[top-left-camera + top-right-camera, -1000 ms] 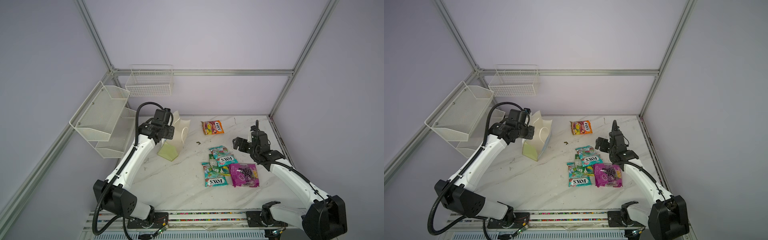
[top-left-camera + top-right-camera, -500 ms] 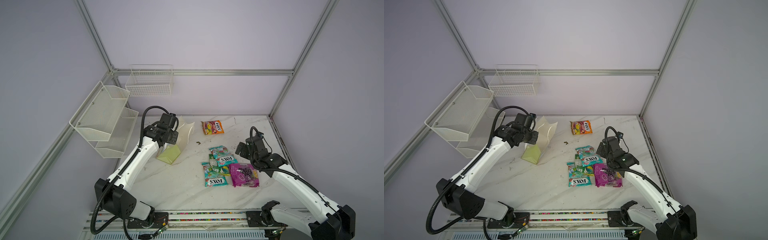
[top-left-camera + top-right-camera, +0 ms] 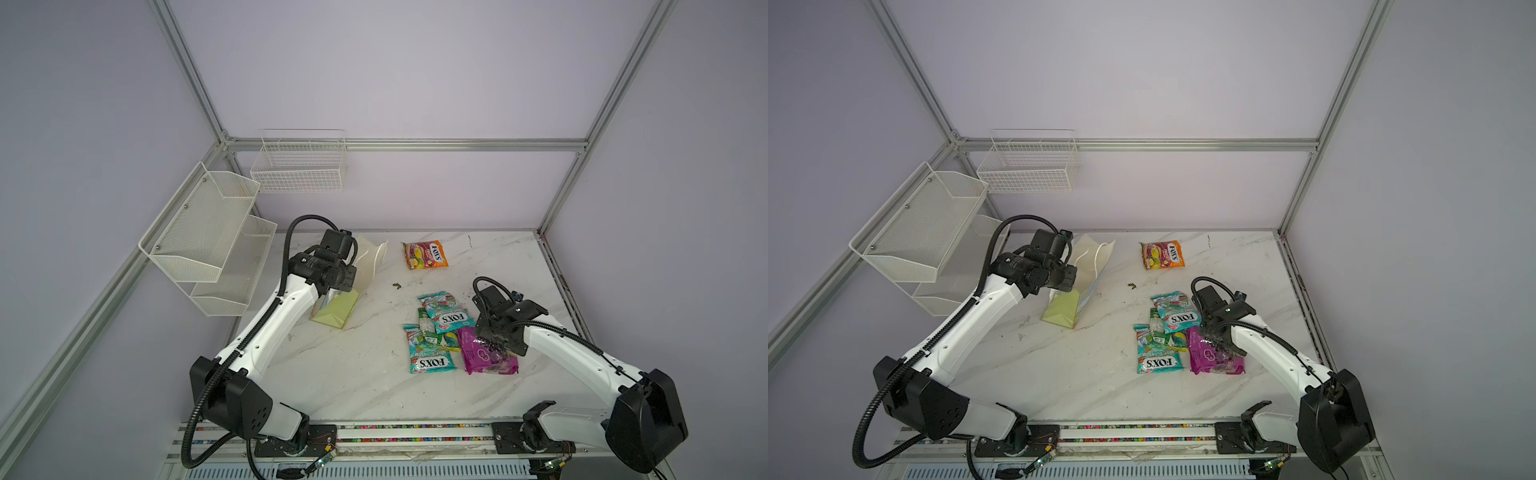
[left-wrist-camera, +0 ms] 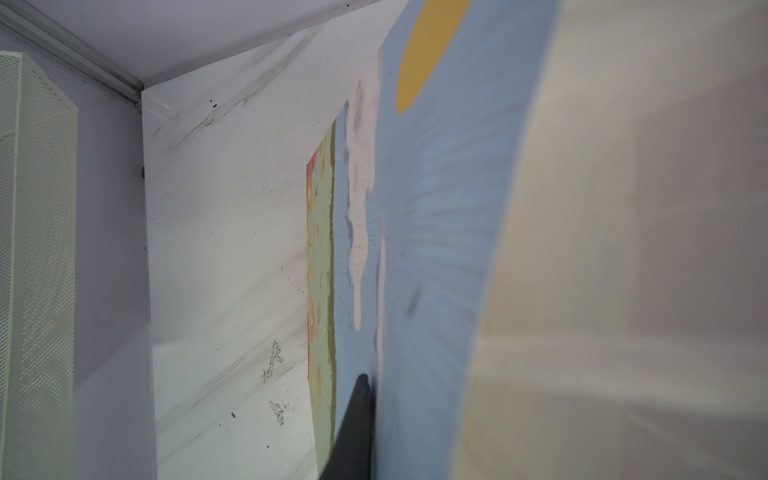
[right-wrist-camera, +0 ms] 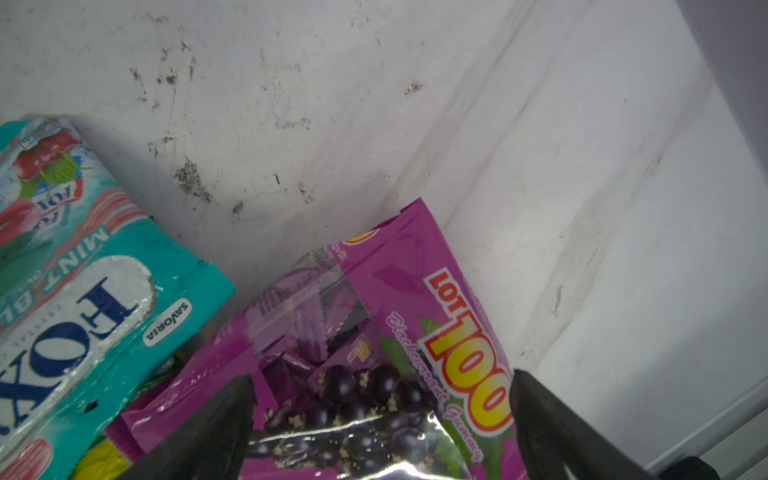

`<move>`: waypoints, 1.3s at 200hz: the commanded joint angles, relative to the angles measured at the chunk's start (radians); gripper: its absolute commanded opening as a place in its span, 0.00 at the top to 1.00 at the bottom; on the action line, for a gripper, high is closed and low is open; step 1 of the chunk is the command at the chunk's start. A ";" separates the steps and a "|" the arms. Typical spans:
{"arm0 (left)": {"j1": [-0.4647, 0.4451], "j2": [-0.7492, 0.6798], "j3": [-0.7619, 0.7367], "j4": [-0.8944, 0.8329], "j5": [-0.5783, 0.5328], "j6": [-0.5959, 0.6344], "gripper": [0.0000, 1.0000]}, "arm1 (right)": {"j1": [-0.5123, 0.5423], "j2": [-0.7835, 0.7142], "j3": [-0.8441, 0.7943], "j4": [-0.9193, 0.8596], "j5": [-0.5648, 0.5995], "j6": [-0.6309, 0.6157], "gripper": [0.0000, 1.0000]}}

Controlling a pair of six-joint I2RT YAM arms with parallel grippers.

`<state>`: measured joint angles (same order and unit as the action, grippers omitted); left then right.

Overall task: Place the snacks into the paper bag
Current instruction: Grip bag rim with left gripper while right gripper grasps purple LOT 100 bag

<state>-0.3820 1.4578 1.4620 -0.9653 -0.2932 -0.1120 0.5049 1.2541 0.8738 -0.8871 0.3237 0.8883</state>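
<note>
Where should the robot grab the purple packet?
From straight above, pinching across its puffy middle. The purple packet lies flat on the table, so a finger probably cannot slip under an edge, and a teal packet crowds one side. The open right gripper hangs over it, spread across its width.

- The white-and-black left arm [image 3: 277, 326] slants up and forward from its base, its black wrist turned toward the middle.
- The black left gripper [image 3: 341, 286] is pinched tight; one dark finger [image 4: 355, 415] shows in the wrist view.
- The white-and-black right arm [image 3: 569, 353] lies low, wrist tipped down.
- The black right gripper [image 5: 380, 432] points down, its fingers [image 5: 208, 428] spread wide.
</note>
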 commanded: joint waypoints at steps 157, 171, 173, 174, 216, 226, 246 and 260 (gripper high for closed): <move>-0.005 -0.083 -0.045 0.008 -0.043 -0.017 1.00 | 0.006 -0.112 -0.265 0.118 -0.257 0.433 0.22; -0.005 -0.083 -0.044 0.008 -0.044 -0.015 1.00 | 0.006 -0.114 -0.229 0.085 -0.215 0.430 0.22; -0.005 -0.082 -0.045 0.008 -0.043 -0.015 1.00 | 0.007 -0.116 -0.221 0.075 -0.208 0.430 0.21; -0.005 -0.083 -0.046 0.008 -0.044 -0.015 1.00 | 0.007 -0.117 -0.217 0.071 -0.204 0.431 0.21; -0.005 -0.083 -0.052 0.008 -0.044 -0.017 1.00 | 0.006 -0.134 0.007 -0.159 0.050 0.298 0.07; -0.005 -0.083 -0.052 0.008 -0.042 -0.018 1.00 | 0.007 -0.117 0.044 -0.224 0.110 0.274 0.05; -0.004 -0.077 -0.051 0.008 -0.044 -0.018 1.00 | 0.007 -0.085 0.041 -0.273 0.155 0.259 0.03; -0.005 -0.074 -0.048 0.008 -0.043 -0.018 1.00 | 0.006 -0.069 -0.003 -0.266 0.122 0.264 0.03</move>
<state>-0.3820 1.3937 1.4414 -0.9672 -0.3264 -0.1200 0.5060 1.1469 0.9192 -1.0134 0.3798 1.1683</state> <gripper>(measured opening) 0.065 0.974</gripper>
